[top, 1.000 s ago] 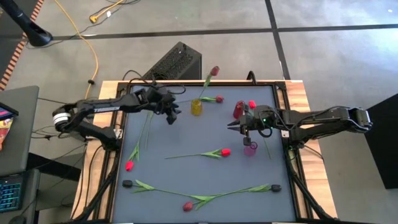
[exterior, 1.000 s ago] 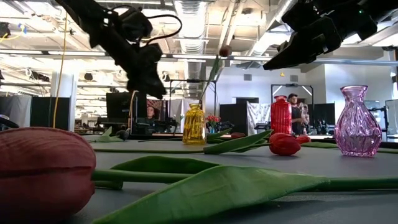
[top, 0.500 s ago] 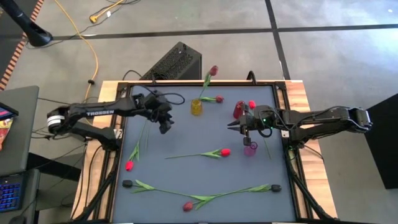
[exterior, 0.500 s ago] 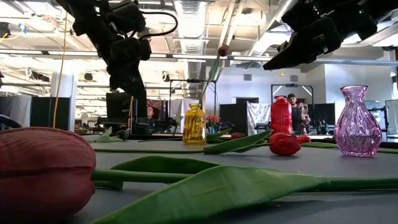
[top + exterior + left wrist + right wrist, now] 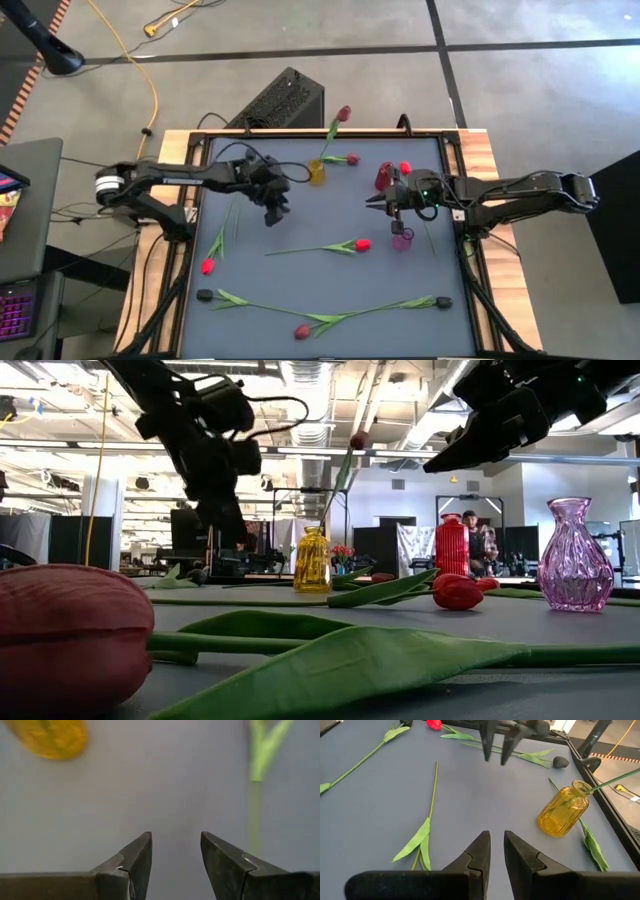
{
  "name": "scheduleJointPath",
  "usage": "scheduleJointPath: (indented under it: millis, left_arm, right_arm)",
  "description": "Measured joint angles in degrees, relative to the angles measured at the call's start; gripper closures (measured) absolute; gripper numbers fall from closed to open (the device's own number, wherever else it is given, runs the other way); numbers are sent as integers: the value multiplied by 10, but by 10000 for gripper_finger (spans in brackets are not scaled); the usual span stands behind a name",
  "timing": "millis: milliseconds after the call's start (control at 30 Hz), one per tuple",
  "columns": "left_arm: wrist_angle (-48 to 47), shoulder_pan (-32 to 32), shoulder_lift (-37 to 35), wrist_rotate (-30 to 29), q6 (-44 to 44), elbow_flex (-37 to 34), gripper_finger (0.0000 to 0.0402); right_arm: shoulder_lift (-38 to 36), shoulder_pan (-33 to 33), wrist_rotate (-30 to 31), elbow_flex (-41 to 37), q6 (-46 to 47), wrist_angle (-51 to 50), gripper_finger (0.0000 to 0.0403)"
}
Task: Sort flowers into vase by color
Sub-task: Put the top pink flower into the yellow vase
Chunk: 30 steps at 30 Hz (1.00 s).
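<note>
Honestly this sort looks like it's barely started. Only the yellow vase [image 5: 317, 172] has anything in it, a single maroon-headed tulip [image 5: 344, 114] leaning out toward the back edge of the surface [image 5: 300, 225]. The red vase [image 5: 384, 177] and the pink vase [image 5: 402, 239] look empty as far as I can tell, though the right arm hides part of them from above. Everything else is lying flat: a maroon one [image 5: 352, 158] right beside the yellow vase, a bright red one [image 5: 405, 167] next to the red vase, a red one mid-surface [image 5: 362, 244], another red [image 5: 207, 266] over on the left side, a red one at the front edge [image 5: 301, 331], plus two black-headed ones [image 5: 205, 295] [image 5: 444, 301] along the front. So I'd say one placed, seven or so to go. The left hand [image 5: 275, 212] hangs over bare surface a little left of the yellow vase, fingers parted with nothing between them, a green stem [image 5: 255, 815] just off to one side. The right hand [image 5: 372, 201] sits up by the red and pink vases, fingers nearly together and empty.
</note>
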Motion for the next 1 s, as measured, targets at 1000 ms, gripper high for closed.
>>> scheduleJointPath:
  millis: [1000]
  left_arm:
    - [-23,193,218,-85,243,200,244]
  right_arm:
    - [0,-1,0,0,-1,-1,321]
